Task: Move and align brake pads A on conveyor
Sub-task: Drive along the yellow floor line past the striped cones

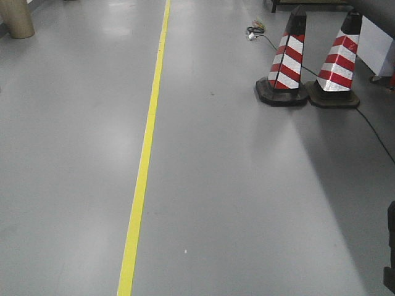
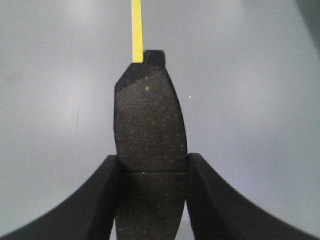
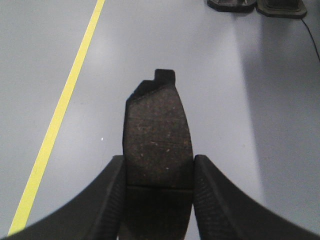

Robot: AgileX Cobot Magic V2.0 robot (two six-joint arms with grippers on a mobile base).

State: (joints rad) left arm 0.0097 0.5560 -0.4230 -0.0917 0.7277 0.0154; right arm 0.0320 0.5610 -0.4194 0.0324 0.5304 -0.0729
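Carrying calls for steady, level travel: the left pincer point(image 2: 151, 165) pinches one brake pad point(image 2: 148, 120) at its mid-length groove, the right pincer point(image 3: 158, 167) a second brake pad point(image 3: 156, 125) likewise. Both pads are curved, gritty, speckled grey-brown, hanging over glossy grey floor point(image 1: 247, 203); the conveyor is out of view.

A gold-flecked brake pad point(image 2: 149, 125) and a browner brake pad point(image 3: 157, 135), each clamped at its cross groove, tabbed end outward.
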